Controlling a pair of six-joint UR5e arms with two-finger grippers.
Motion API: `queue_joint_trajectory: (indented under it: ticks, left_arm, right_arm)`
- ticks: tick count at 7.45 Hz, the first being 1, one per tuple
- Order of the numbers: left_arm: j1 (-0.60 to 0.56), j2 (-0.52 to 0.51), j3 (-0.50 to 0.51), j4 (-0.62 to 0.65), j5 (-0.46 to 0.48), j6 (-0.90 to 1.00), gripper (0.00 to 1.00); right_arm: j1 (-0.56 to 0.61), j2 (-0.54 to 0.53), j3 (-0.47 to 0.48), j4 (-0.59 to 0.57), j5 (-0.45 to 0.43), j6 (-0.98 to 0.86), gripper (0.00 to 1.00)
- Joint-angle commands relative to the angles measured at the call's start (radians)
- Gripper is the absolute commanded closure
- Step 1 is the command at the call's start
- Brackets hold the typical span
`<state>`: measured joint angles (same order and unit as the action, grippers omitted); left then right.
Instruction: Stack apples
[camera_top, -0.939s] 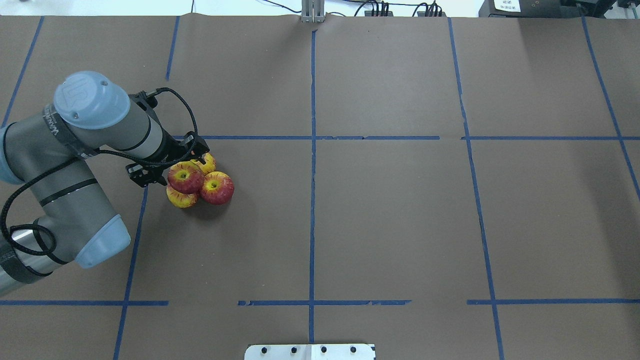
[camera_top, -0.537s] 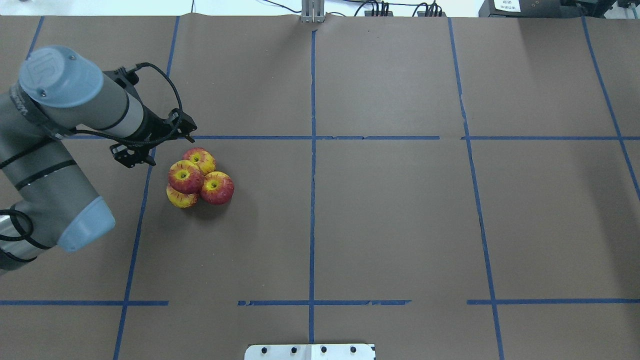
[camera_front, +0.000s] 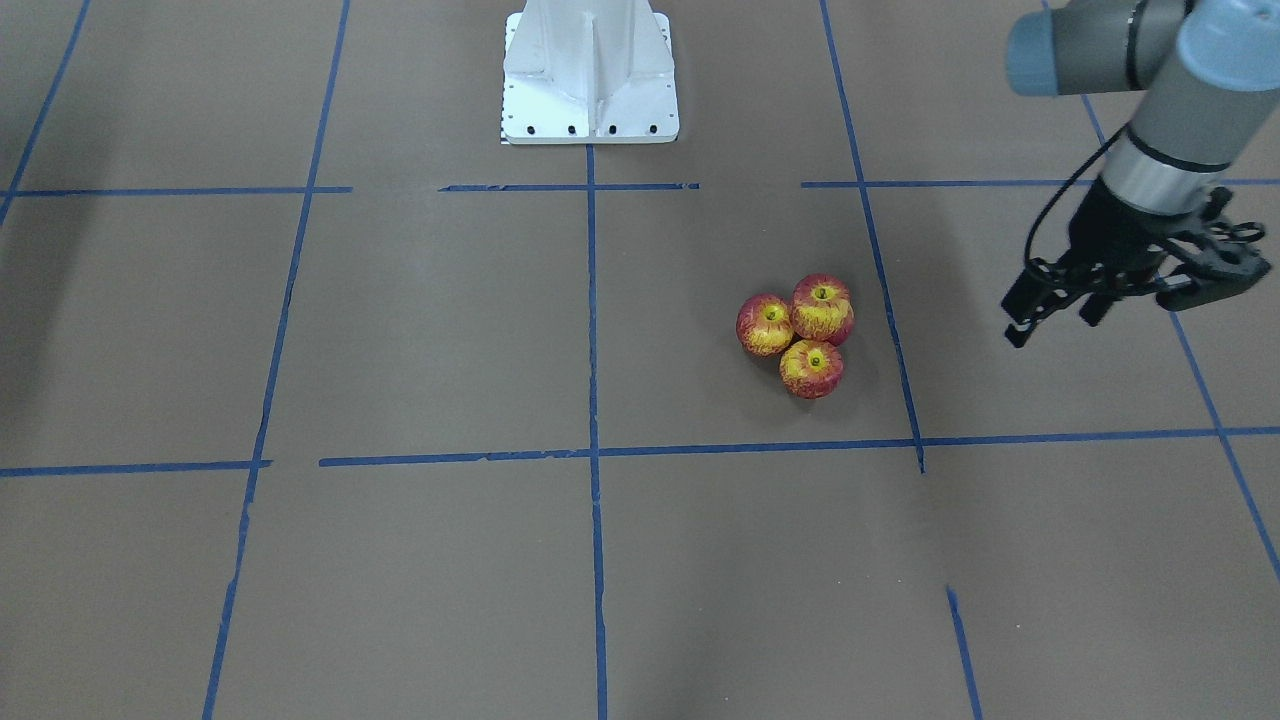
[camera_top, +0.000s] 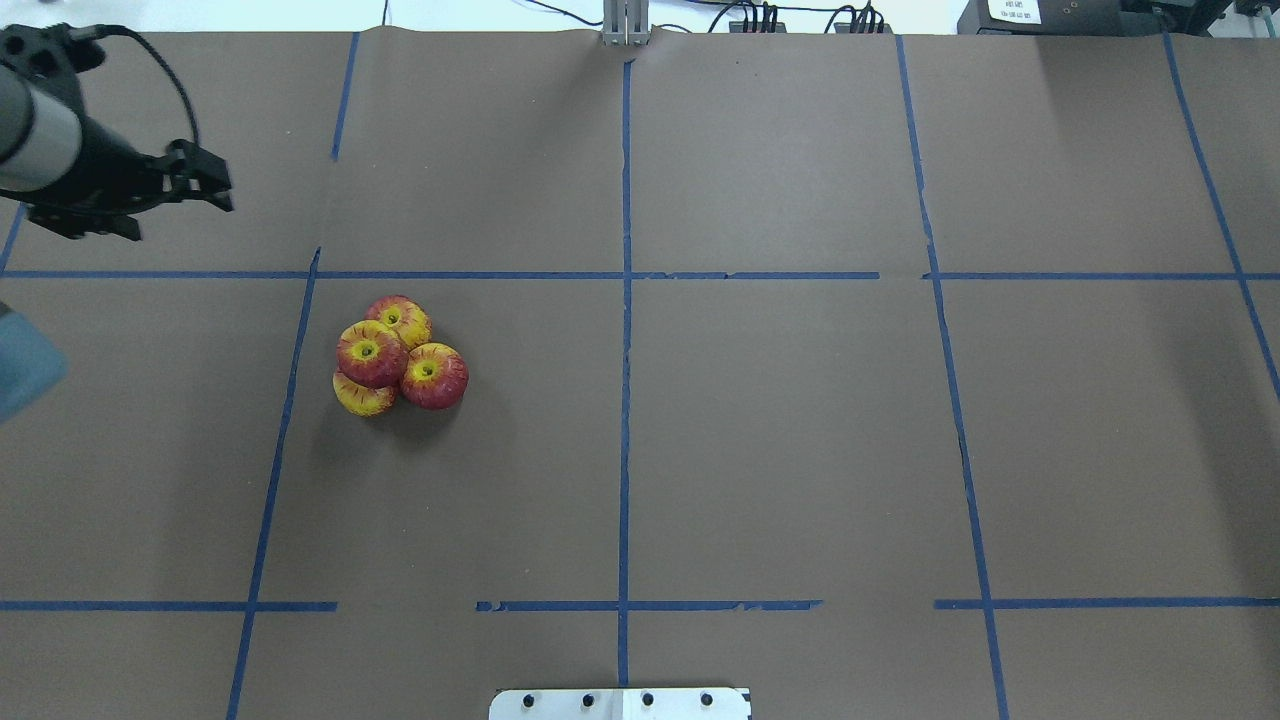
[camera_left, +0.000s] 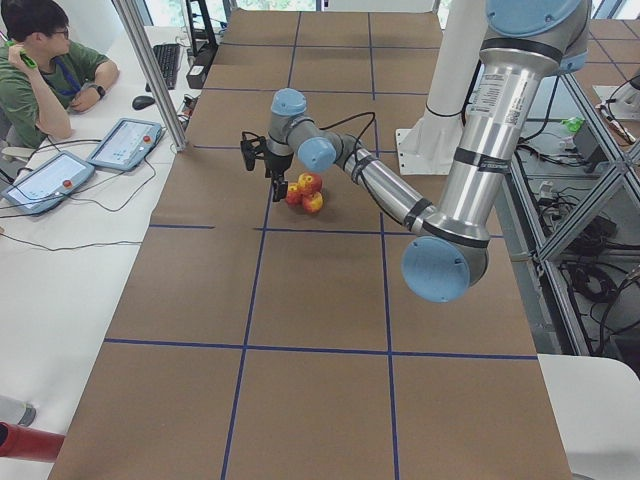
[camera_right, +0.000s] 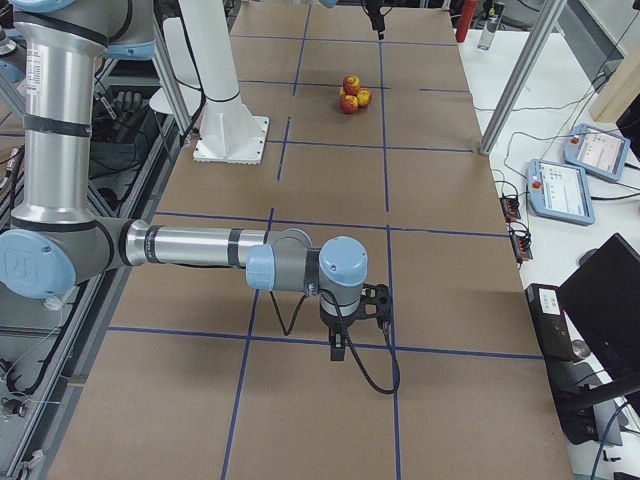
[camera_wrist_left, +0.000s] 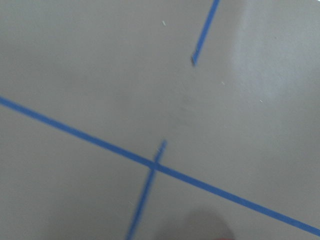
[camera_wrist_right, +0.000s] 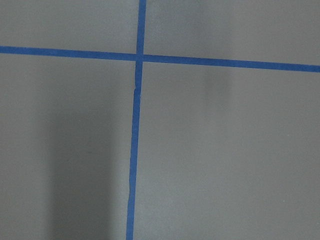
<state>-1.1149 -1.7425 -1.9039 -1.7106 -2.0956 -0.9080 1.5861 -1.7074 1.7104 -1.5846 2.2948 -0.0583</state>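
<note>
Four red-and-yellow apples sit in a tight cluster on the brown table left of centre. One apple (camera_top: 371, 353) rests on top of the other three (camera_top: 434, 376), (camera_top: 399, 320), (camera_top: 362, 397). The front-facing view shows the top apple (camera_front: 823, 308) and two others (camera_front: 765, 324); the fourth is hidden. My left gripper (camera_top: 165, 208) is open and empty, raised well to the far left of the cluster; it also shows in the front-facing view (camera_front: 1050, 325). My right gripper (camera_right: 340, 340) shows only in the exterior right view, low over the table far from the apples; it is open.
Blue tape lines (camera_top: 625, 330) divide the brown table cover. The white robot base (camera_front: 590, 90) stands at the near edge. An operator (camera_left: 45, 70) sits at a side table with tablets (camera_left: 125, 142). A metal post (camera_left: 150, 70) stands by the table edge.
My left gripper was around the top apple; it has let go and pulled back far to the left and away. The apples have stayed in place.
</note>
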Motion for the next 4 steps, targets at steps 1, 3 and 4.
queue_joint_trajectory:
  ticks: [1, 3, 4]
  left_arm:
    - [-0.198, 0.140, 0.055, 0.009, -0.130, 0.512, 0.00]
    - [-0.310, 0.237, 0.116, 0.012, -0.132, 0.839, 0.00]
    - [-0.366, 0.260, 0.138, 0.061, -0.132, 0.953, 0.00]
  right_arm:
    - [0.000, 0.000, 0.000, 0.000, 0.000, 0.000, 0.00]
    - [0.000, 0.000, 0.000, 0.000, 0.000, 0.000, 0.00]
    - [0.000, 0.000, 0.000, 0.000, 0.000, 0.000, 0.00]
